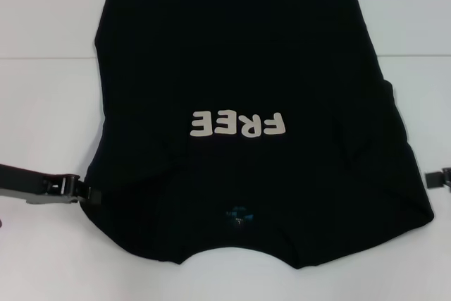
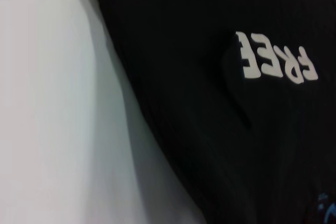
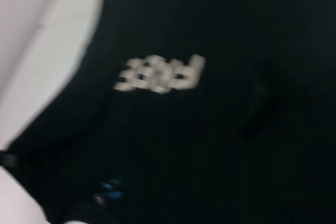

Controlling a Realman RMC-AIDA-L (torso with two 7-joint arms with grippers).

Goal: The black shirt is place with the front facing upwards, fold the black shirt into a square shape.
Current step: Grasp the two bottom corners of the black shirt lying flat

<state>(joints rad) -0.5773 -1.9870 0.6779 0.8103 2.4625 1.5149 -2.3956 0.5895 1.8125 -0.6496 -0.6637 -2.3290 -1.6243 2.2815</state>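
- Now, head view: the shirt (image 1: 239,103) lies flat in the middle of the white table (image 1: 42,103), collar toward the near edge, both sleeves already folded in over the body. The left tool (image 1: 86,192) sits at the shirt's near-left corner, touching the cloth; it is pinching the fabric. The right tool (image 1: 445,177) only peeks in by the table's right edge, state unclear.
- For the fold in hand, I judge both near corners should be gripped evenly and carried together toward the far hem, keeping the edge straight so the result comes out square.
- Left wrist view: off-white lettering (image 2: 277,62) reads "FREE"; nothing more is legible.
- Right wrist view: the same word shows smeared, with a small blue neck label (image 3: 110,190), unreadable.
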